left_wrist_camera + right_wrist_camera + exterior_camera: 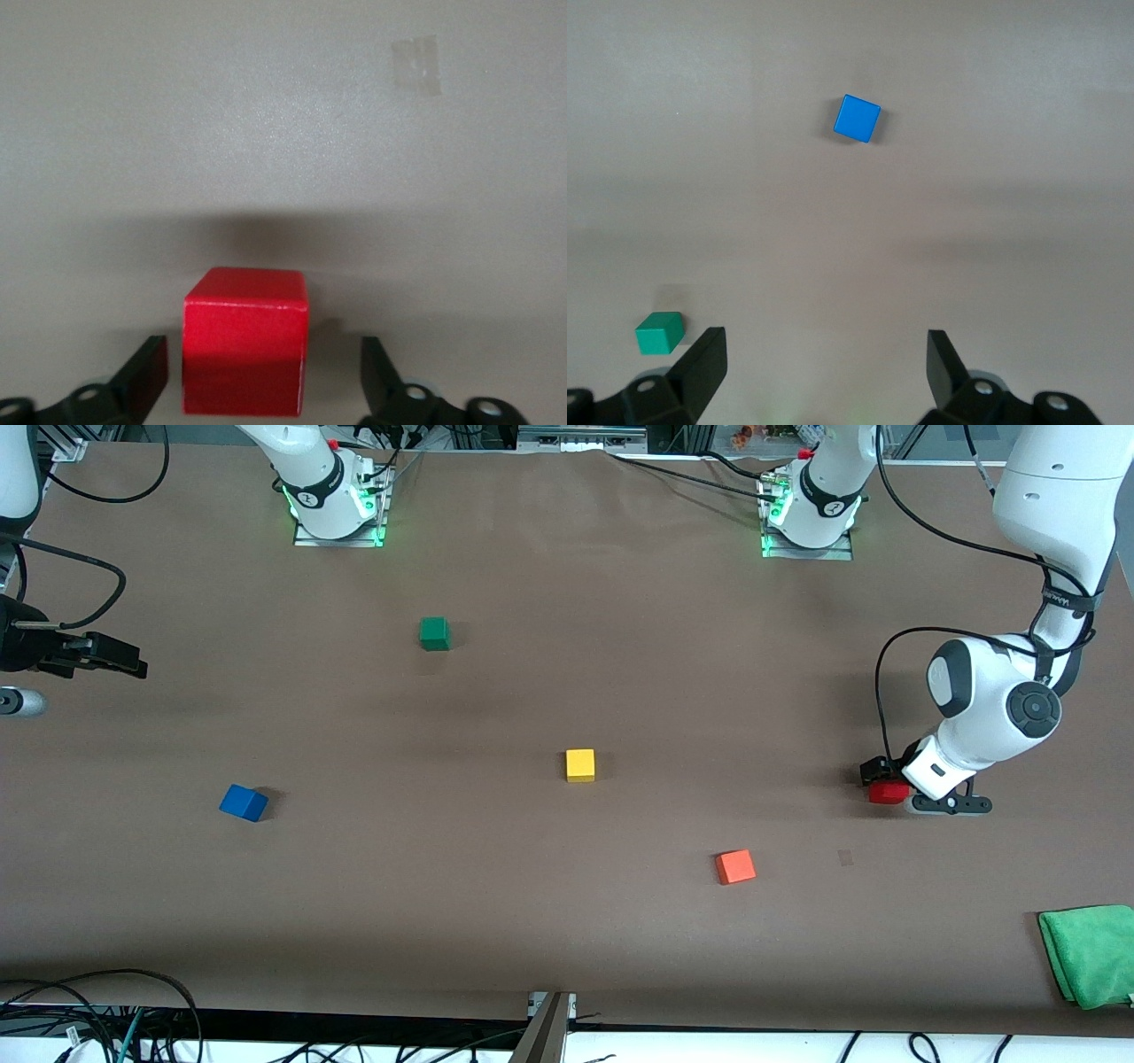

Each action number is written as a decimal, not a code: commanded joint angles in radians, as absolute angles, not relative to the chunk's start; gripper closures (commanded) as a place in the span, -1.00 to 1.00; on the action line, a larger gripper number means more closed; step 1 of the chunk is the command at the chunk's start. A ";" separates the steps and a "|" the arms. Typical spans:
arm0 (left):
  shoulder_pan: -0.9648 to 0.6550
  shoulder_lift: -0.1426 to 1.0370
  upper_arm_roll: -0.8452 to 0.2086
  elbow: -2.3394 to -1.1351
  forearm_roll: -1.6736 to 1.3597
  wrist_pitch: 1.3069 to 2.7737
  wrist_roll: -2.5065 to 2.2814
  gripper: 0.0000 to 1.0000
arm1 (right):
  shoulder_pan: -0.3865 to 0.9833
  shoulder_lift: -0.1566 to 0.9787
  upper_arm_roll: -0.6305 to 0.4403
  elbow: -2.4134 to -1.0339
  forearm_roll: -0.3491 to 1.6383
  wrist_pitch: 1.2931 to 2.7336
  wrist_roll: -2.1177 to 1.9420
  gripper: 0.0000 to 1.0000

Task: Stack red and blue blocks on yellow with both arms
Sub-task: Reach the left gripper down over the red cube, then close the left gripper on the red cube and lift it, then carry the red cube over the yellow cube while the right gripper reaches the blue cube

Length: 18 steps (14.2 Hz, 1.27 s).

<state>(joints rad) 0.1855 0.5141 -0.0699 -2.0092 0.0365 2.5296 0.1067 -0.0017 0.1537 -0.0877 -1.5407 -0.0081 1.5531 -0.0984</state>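
my left gripper [264, 376], fingers spread, straddles the red block [245, 352] on the table [567, 921]; my right gripper [824, 372] waits open high above the table.

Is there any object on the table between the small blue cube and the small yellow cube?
No. In the front view, only bare brown table surface lies between the small matte blue cube and the small matte yellow cube.

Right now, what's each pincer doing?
Left pincer open, straddling red block. Right pincer open, waiting high over table. Blue block, yellow untouched.
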 commanded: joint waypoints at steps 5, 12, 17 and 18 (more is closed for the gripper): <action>0.181 0.508 -0.077 -1.962 0.058 2.468 0.110 1.00 | -0.005 0.192 -0.084 -1.517 -0.011 1.549 -0.101 -1.00; 0.131 0.502 -0.222 -1.721 0.037 2.235 0.020 1.00 | -0.003 0.236 -0.083 -1.517 -0.015 1.586 -0.100 -1.00; -0.084 0.572 -0.226 -1.637 -0.033 2.232 -0.087 1.00 | -0.002 0.308 -0.081 -1.519 0.000 1.698 -0.043 -1.00; -0.112 0.604 -0.227 -1.597 -0.053 2.230 -0.127 1.00 | -0.002 0.325 -0.081 -1.519 0.000 1.704 -0.013 -1.00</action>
<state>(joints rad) -0.0537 0.5230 -0.2384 -1.7067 -0.0096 2.2509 -0.0671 0.0000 0.2817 -0.0865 -1.5409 -0.0065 1.6871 -0.0681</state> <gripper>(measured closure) 0.445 0.000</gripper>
